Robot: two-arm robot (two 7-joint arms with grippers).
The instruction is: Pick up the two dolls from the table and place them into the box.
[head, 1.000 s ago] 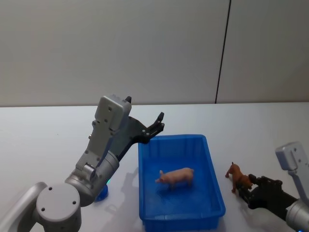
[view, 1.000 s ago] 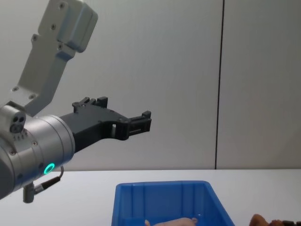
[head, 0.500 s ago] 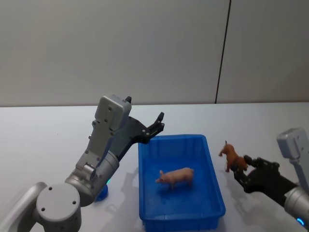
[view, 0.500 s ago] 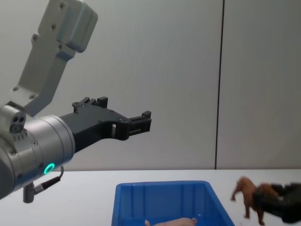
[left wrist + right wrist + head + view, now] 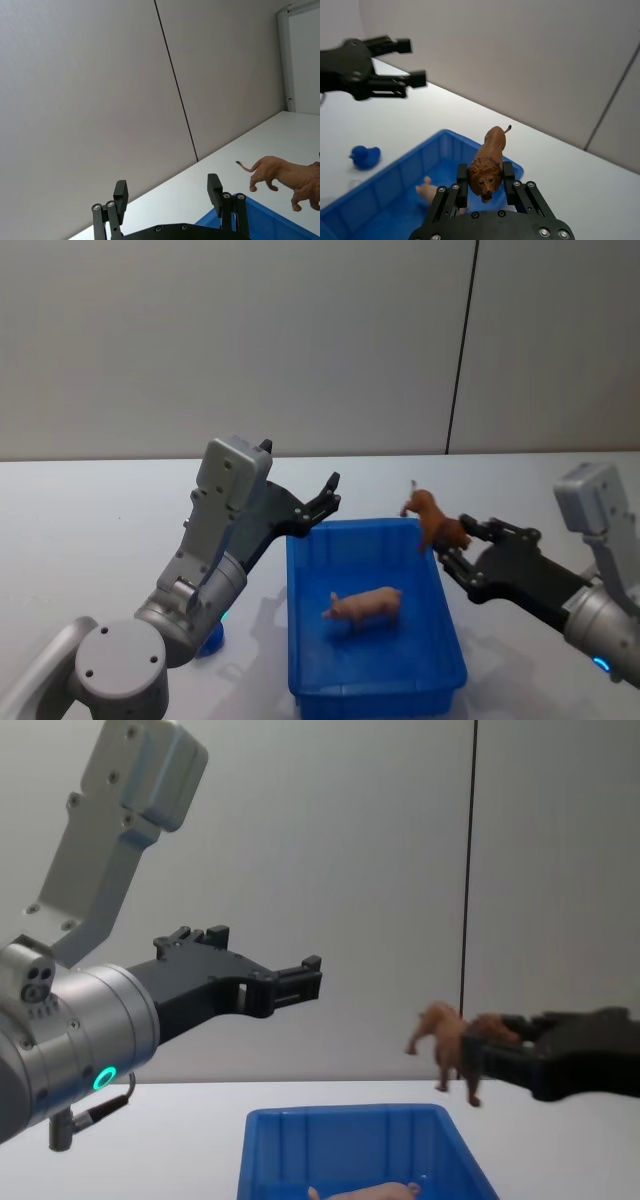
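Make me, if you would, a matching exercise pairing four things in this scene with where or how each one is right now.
Things:
1. pink pig
2. brown lion
3. blue duck
4. left end effector

Places or states:
A. on the table, beside the box
B. open, holding nothing, raised off the table
C. inside the box
D. held up in the air by the right end effector

Pairs: 1-C, 2-D, 3-A, 4-B.
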